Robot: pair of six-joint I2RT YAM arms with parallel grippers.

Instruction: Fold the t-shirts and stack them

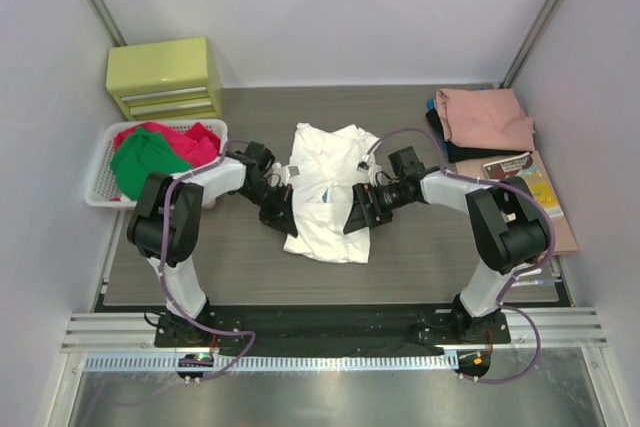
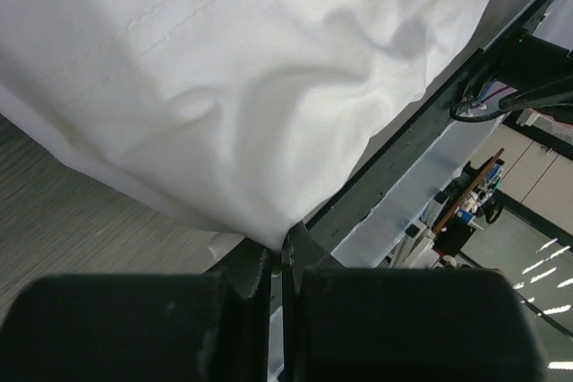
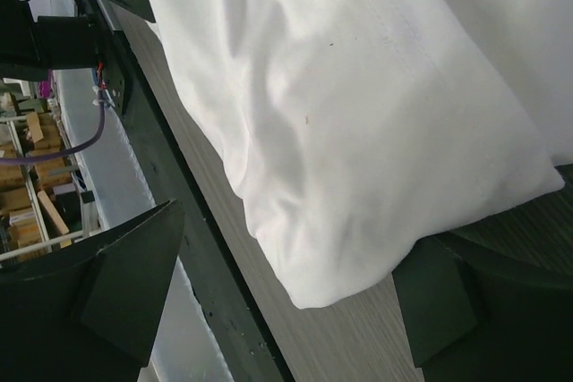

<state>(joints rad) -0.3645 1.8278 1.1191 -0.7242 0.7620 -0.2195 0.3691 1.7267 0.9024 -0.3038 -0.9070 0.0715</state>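
My left fingers (image 2: 269,261) are clenched on the near left edge of the white t-shirt (image 1: 328,192); a point of the cloth runs straight into the seam between them. My right fingers (image 1: 360,215) are spread wide, and a rounded fold of the same shirt lies between them without being pinched, resting on the grey wood-grain surface (image 1: 420,257). The shirt lies rumpled between my two sets of fingers and stretches away beyond them. Out past my left fingers, a white slotted basket (image 1: 100,162) holds the red and green t-shirts (image 1: 150,152). Beyond my right fingers, a folded salmon-pink t-shirt (image 1: 487,117) lies on something dark.
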